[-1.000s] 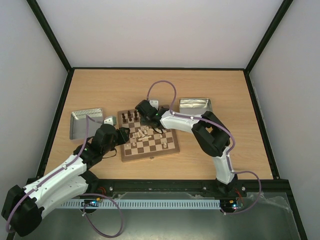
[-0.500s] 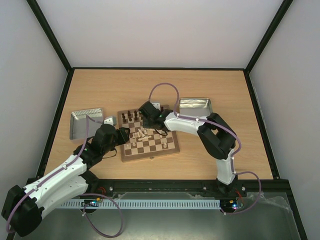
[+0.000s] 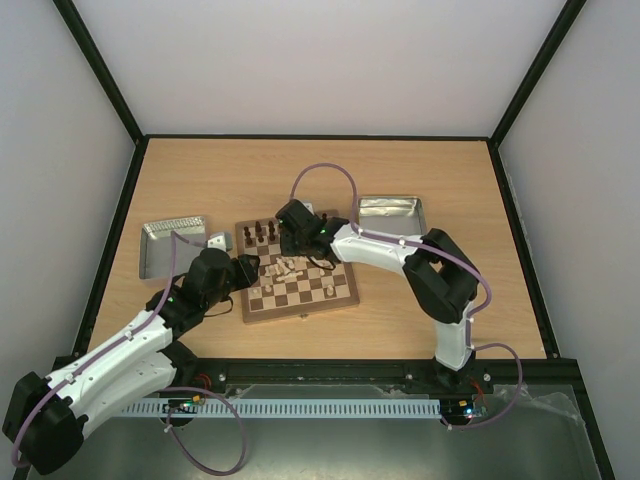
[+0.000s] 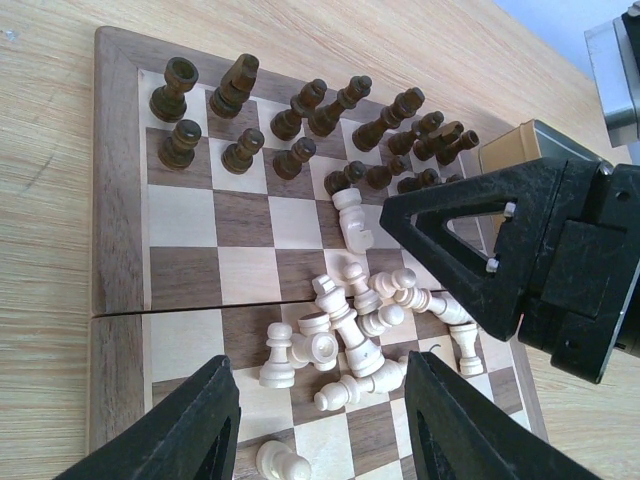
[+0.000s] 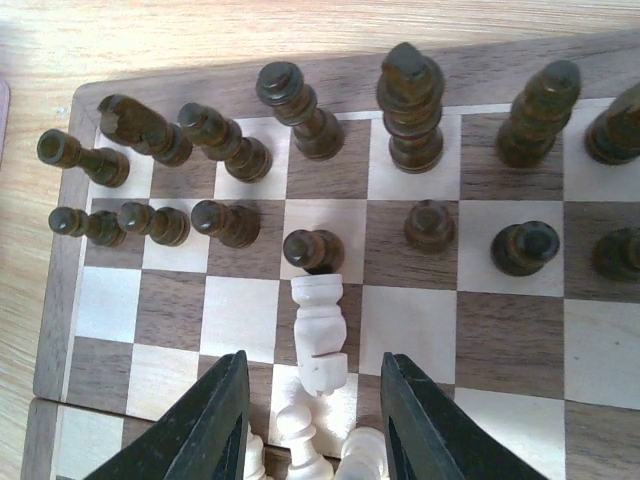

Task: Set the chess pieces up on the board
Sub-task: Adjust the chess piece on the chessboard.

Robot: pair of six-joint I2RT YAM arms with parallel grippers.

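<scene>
The board (image 3: 300,312) lies mid-table, with dark chessmen in two rows along its far edge. Several pale chess pieces (image 3: 288,267) lie in a heap on its middle. In the left wrist view the heap (image 4: 355,325) lies just ahead of my open, empty left gripper (image 4: 325,420). A pale knight (image 5: 319,325) lies on its side between the heap and the dark pawns (image 5: 313,248). My right gripper (image 5: 315,415) is open and empty, its jaws either side of the knight's head end. In the top view the left gripper (image 3: 250,270) is at the board's left edge and the right gripper (image 3: 292,232) is over its far side.
A metal tin (image 3: 170,245) sits left of the board and another (image 3: 390,210) at the far right. Small grey blocks sit on the two grippers. One pale pawn (image 3: 331,290) stands alone on the board's right part.
The right gripper shifted slightly sideways over the board's far side and its elbow swung right. The left arm has not moved.
</scene>
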